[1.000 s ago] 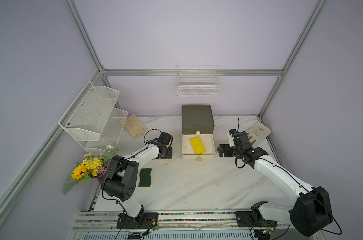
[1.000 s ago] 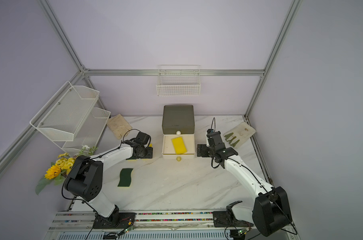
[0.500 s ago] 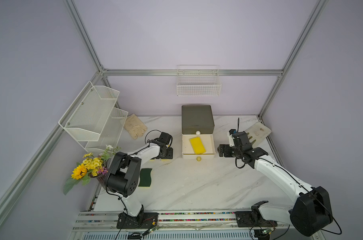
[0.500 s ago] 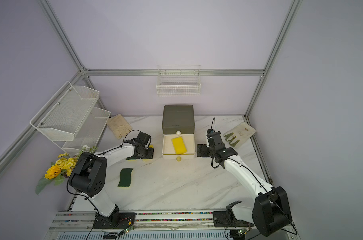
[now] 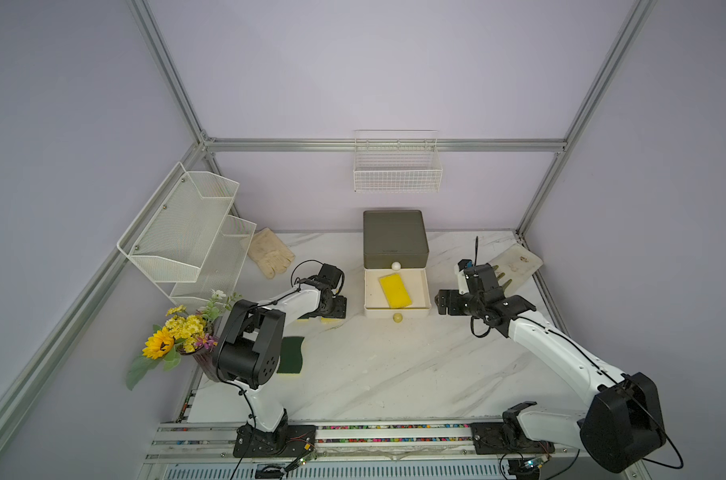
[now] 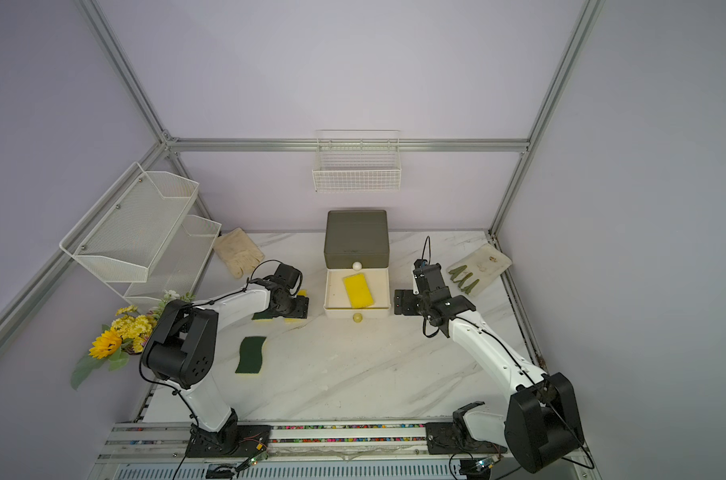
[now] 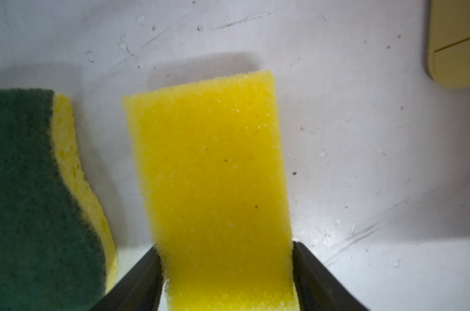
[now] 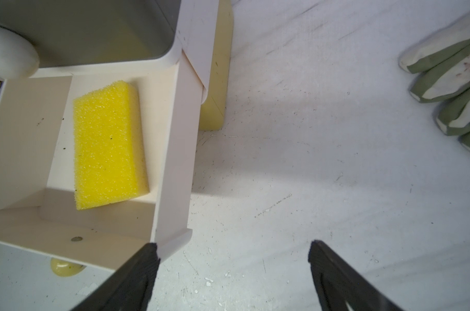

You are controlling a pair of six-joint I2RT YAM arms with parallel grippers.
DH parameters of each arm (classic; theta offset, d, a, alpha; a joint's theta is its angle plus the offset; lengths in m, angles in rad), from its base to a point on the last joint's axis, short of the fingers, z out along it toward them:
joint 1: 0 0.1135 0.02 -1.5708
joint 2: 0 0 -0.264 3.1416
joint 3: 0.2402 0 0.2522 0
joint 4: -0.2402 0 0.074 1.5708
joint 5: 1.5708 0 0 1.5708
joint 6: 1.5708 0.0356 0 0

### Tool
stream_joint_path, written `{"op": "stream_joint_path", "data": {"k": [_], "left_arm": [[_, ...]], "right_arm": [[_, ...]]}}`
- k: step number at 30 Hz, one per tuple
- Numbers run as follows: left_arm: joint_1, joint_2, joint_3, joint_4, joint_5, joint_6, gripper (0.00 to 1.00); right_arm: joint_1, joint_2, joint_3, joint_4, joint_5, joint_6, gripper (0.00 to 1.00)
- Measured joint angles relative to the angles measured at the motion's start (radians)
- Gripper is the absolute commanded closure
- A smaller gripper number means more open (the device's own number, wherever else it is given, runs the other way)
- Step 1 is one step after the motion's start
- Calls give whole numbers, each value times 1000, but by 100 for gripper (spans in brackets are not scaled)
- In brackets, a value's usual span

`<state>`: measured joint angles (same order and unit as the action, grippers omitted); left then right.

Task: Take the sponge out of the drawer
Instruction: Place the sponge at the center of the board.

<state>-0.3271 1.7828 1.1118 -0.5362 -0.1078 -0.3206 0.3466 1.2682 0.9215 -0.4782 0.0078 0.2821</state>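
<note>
The right gripper (image 8: 232,245) stands with its jaws wide apart and nothing between them, well above the table (image 5: 394,374), just outside the front right corner of the drawer (image 8: 174,161). The drawer stands open, and the sponge (image 8: 108,145) lies flat inside it, a little slanted; it is beyond this gripper and to its side, not touching it. The left gripper (image 5: 332,311) is on the other side of the drawer, apart from that sponge. In the left wrist view a second yellow sponge (image 7: 212,175) lies on the table between its fingers (image 7: 145,280), which touch both its sides; whether they press it or only touch it, I cannot tell

Counted from near to far, the sponges are four: the front green sponge (image 6: 251,354) alone, the side green sponge (image 7: 26,188) just beside the left gripper, the one between the fingers, the one in the drawer. The knobs are two: a yellowish knob (image 5: 397,318) on the drawer front, a white knob (image 5: 395,265) behind. The gloves are two: a pale glove (image 5: 269,257) far left, a green-fingered glove (image 5: 515,266) far right
</note>
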Motion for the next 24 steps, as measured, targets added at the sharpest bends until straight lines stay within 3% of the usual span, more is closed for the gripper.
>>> {"op": "stream_joint_path", "data": {"k": [14, 24], "left_arm": [[4, 11, 12, -4, 0, 37, 28], [5, 10, 13, -16, 0, 55, 19]], "right_arm": [[0, 0, 0, 0, 0, 0, 8], [0, 0, 0, 0, 0, 0, 8]]}}
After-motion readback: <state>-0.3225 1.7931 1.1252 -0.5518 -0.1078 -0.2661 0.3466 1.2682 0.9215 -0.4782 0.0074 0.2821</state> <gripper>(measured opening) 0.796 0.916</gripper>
